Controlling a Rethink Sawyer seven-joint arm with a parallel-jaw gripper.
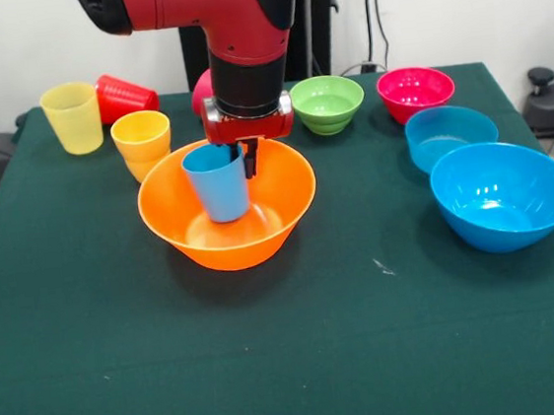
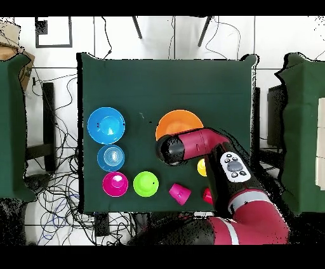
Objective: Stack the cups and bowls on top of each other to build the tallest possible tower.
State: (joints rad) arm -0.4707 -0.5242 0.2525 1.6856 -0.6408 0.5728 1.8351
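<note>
A light blue cup (image 1: pixel 218 182) in an orange bowl (image 1: pixel 228 213), green bowl (image 1: pixel 327 103), magenta bowl (image 1: pixel 415 91), dark green table (image 1: pixel 294 364).

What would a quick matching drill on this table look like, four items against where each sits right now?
Items:
1. light blue cup
2. red cup
3. magenta bowl
4. large blue bowl

Places or states:
A. lying on its side behind the yellow cups
B. upright inside the large orange bowl, under the gripper
C. nearest the front-view camera of the bowls on that side
D. back row, beside the green bowl

Pairs: 1-B, 2-A, 3-D, 4-C
</note>
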